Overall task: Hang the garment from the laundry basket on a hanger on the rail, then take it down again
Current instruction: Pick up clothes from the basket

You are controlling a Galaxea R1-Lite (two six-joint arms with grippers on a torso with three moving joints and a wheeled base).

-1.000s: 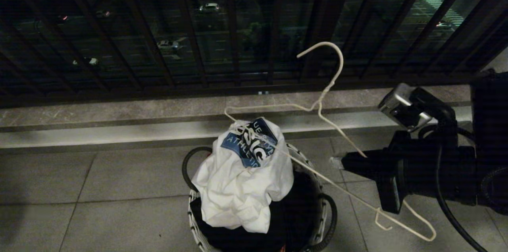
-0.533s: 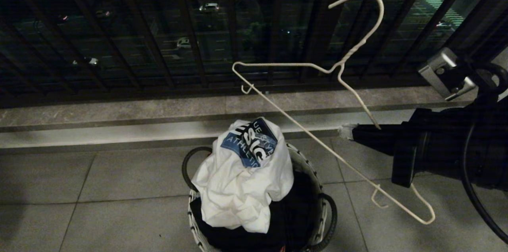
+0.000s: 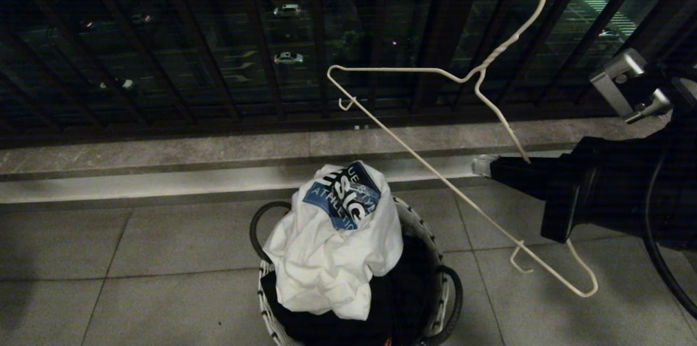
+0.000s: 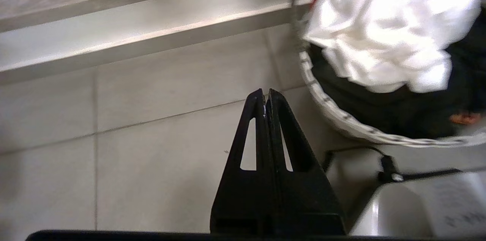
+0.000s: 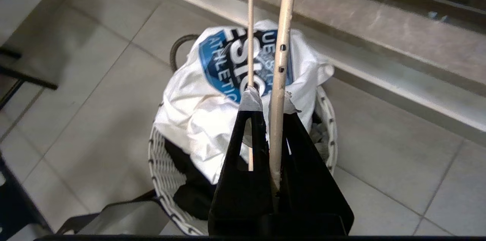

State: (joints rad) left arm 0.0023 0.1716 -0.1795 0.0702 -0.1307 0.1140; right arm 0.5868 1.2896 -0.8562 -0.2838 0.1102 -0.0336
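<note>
Head view: right gripper [image 3: 482,165] is gripping the white wire hanger [image 3: 435,174] by one arm, holding it tilted above the tiled floor [image 3: 136,280], while the T-shirt [image 3: 332,242] is lying heaped in the laundry basket [image 3: 441,302].

Left wrist view: left gripper [image 4: 265,96] is hanging beside the basket, fingers pressed together, holding nothing.

Right wrist view: fingers [image 5: 252,100] are clamping the hanger wire above the T-shirt.

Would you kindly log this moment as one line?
right gripper: shut on hanger | left gripper: shut, empty | garment: in laundry basket
</note>
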